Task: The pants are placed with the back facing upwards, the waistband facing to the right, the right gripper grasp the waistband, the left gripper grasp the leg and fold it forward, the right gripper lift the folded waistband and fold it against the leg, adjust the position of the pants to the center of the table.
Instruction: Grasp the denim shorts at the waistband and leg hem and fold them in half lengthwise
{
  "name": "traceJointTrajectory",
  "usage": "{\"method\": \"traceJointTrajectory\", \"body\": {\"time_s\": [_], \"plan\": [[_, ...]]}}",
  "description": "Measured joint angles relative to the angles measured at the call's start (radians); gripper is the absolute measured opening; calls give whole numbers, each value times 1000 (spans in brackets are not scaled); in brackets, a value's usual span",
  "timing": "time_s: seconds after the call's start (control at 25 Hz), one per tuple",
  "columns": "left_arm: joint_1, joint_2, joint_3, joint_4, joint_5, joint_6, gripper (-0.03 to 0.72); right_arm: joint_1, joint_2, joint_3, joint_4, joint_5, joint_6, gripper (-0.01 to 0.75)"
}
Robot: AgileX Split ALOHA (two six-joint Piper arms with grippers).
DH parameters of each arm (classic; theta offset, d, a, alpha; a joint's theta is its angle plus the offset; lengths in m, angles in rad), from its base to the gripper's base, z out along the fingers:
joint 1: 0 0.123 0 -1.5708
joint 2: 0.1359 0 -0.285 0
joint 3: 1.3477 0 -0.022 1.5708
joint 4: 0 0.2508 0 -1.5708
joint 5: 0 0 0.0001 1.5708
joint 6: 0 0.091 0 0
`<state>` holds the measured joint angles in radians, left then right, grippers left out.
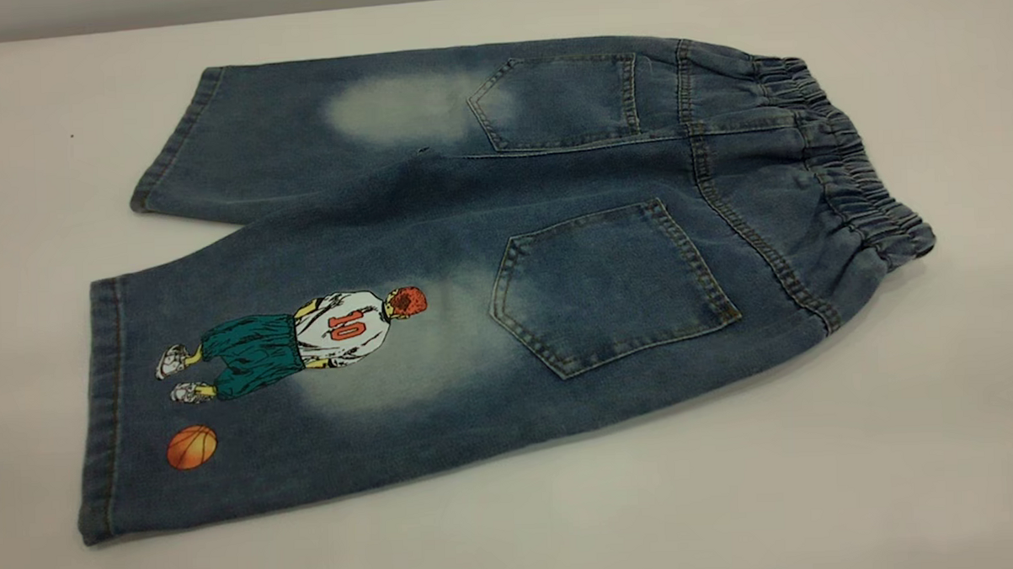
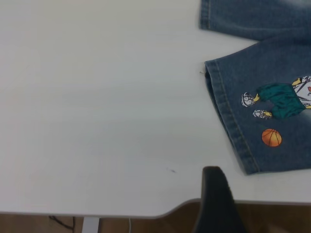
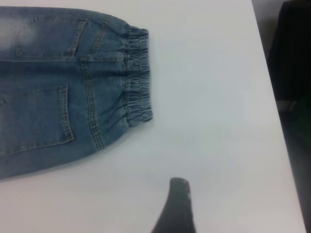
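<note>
On the white table [image 1: 899, 439] in front of you, the pants [image 1: 489, 277] lie flat and unfolded, back side up, with both back pockets showing. Your elastic waistband [image 1: 848, 171] points to the right in the exterior view, and the two legs run off to the left. The near leg carries a printed basketball player [image 1: 298, 338] with the number 10 on his shirt, and a small orange basketball print [image 1: 192, 447] sits just beside its hem [image 1: 102, 408]. The far leg has a faded pale patch beside its pocket.

Neither arm shows in the exterior view. Your left gripper [image 2: 217, 201] appears in its wrist view only as one dark finger at the table's edge, near the hem of the printed leg but apart from it. Your right gripper [image 3: 176, 206] likewise shows a single dark finger over bare table, near the waistband and clear of the cloth. With only one finger visible on each, you cannot tell how either pair of jaws stands; neither is gripping the denim.
</note>
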<state>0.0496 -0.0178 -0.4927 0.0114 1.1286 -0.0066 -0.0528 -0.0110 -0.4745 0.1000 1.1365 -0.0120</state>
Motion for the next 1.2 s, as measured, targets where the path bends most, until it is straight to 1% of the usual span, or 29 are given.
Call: {"method": "traceJointTrajectory", "body": {"time_s": [0.16,0.24,0.36,0.44,0.64,0.84,0.96,1.08,1.2], "plan": [[0,76,-8,2,-8,-36,415,0,43,-18,7,-7,12,533],[0,148,-26,14,-44,-56,415,0,104,-45,5,-14,19,531],[0,283,-56,21,-143,-97,415,0,248,-75,10,-56,19,531],[0,371,-68,12,-226,-132,415,0,349,-80,37,-121,19,531],[0,594,-71,-103,-421,-152,415,0,622,-80,141,-285,12,531],[0,802,-71,-231,-579,-82,415,0,833,-80,208,-427,-15,532],[0,921,-71,-296,-655,-3,415,0,948,-80,281,-478,-63,559],[0,1024,-71,-364,-725,91,415,0,1076,-80,386,-508,-150,608],[0,1114,-72,-442,-778,181,415,0,1201,-80,529,-544,-290,628]]}}
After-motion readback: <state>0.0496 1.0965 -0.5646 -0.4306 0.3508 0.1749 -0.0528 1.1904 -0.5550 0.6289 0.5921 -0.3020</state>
